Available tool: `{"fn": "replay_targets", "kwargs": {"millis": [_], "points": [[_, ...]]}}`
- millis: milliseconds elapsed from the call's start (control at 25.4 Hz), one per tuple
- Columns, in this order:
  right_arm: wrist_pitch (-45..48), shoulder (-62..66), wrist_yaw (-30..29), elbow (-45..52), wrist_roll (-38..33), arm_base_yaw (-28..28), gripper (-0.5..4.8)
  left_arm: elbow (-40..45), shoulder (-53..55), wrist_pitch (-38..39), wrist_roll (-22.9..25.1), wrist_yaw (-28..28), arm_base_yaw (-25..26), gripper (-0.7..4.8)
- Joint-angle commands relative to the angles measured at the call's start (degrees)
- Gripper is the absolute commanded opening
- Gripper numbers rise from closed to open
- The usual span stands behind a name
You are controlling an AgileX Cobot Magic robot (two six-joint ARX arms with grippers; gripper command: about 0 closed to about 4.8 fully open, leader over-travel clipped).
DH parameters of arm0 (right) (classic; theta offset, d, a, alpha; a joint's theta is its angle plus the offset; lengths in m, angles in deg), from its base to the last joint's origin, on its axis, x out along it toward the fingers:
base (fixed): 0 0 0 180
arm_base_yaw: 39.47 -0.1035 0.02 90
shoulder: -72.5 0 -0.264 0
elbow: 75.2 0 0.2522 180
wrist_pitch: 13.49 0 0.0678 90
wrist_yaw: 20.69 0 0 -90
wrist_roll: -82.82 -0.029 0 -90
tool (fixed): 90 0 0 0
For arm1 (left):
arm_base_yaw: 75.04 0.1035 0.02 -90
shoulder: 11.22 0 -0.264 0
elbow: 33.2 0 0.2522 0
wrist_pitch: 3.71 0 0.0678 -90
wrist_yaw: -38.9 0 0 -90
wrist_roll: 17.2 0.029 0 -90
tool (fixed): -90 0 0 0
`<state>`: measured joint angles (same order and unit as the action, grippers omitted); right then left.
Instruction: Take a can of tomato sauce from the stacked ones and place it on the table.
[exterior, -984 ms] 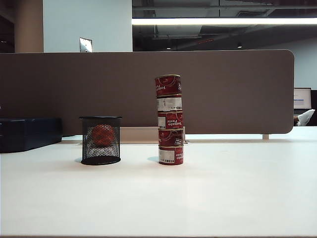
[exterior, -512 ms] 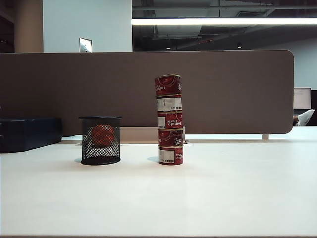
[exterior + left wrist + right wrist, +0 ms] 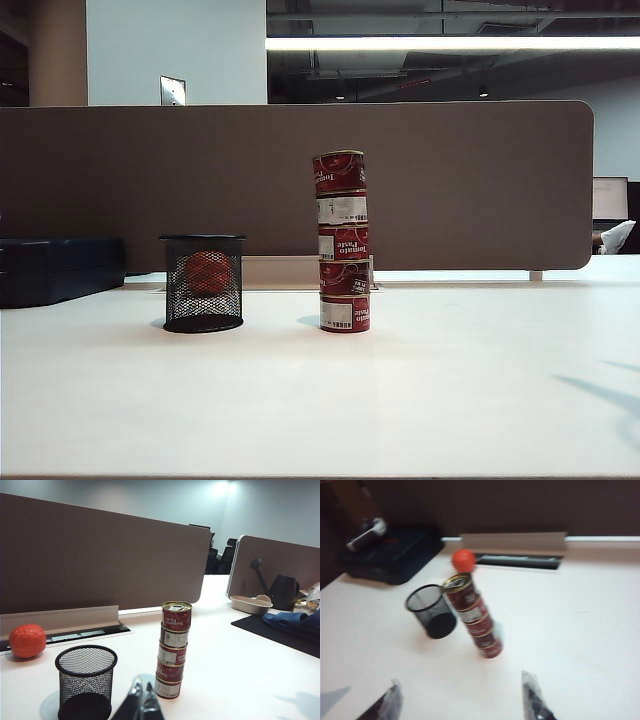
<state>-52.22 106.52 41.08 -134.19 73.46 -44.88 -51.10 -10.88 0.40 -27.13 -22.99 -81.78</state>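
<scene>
Several stacked ones form a column of small red tins on the white table. The top tin is the can of tomato sauce, with a gold lid. The wrist views show the same stack and its top can. My left gripper is shut and empty, held well above the table, short of the stack and the mesh cup. My right gripper is open and empty, well short of the stack. Neither gripper shows in the exterior view.
A black mesh cup stands left of the stack, with an orange ball behind it. A brown partition closes the back. A dark blue box sits far left. A dark mat with a watering can lies off to one side.
A faint shadow has appeared on the table at the right edge of the exterior view. The stack and the cup have not moved.
</scene>
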Motion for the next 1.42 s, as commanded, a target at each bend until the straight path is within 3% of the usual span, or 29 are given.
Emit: {"fn": "replay_targets", "kwargs": {"millis": [39,236,354,472,1063,1417], "points": [[0.8,5.2,-2.4,-3.7,-0.4,-2.9,3.07,-0.2,0.0,-0.7,0.0,0.4,0.0,-0.06],[0.8,15.2,-1.4,-9.0,-0.3,-10.4,3.61,-0.2,0.0,-0.2,0.0,0.4,0.0,-0.06],[1.0,19.7,0.7,-11.0,-0.3,-13.4,4.35,-0.2,0.0,0.1,0.0,0.4,0.0,-0.06],[1.3,24.3,1.7,-13.3,-0.3,-15.0,4.75,-0.2,0.0,0.2,0.0,0.4,0.0,-0.06],[12.4,44.7,1.8,-22.3,-0.3,-16.6,4.79,-0.2,0.0,1.1,0.0,0.6,0.0,-0.06],[17.4,50.1,1.7,-22.6,-0.3,-16.6,4.79,-0.2,0.0,2.4,0.0,0.6,0.0,-0.06]]}}
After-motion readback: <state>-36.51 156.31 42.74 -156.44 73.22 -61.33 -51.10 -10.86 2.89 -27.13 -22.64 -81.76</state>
